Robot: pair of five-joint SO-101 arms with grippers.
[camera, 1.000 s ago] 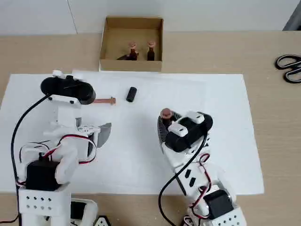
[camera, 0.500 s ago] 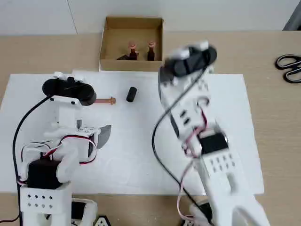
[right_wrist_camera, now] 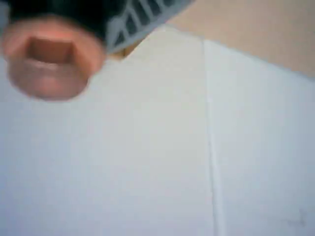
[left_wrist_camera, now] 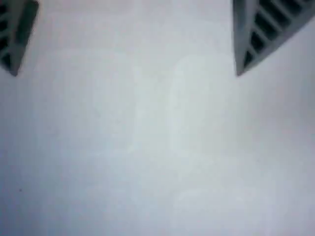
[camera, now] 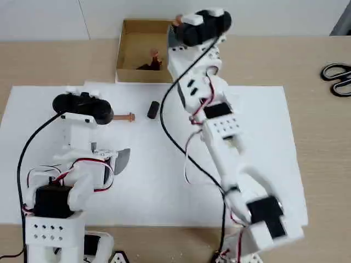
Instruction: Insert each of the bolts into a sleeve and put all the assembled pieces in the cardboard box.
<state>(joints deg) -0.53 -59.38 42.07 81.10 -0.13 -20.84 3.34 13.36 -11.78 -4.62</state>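
Observation:
My right gripper [camera: 177,28] hangs over the right side of the cardboard box [camera: 127,50], shut on an assembled piece: a copper bolt head [right_wrist_camera: 49,60] in a black sleeve, beside a grey finger [right_wrist_camera: 140,17]. Another assembled piece [camera: 155,59] stands inside the box. A loose copper bolt [camera: 124,116] and a black sleeve [camera: 153,109] lie on the white paper just below the box. My left gripper [left_wrist_camera: 125,73] stands open over bare paper at the left [camera: 112,159], below the loose bolt.
White paper [camera: 258,126] covers most of the wooden table. Scissors [camera: 337,76] lie at the far right edge. The right arm stretches across the paper's middle toward the box.
The right arm swung from the paper's middle up to the box, carrying the assembled piece. The left arm barely shifted.

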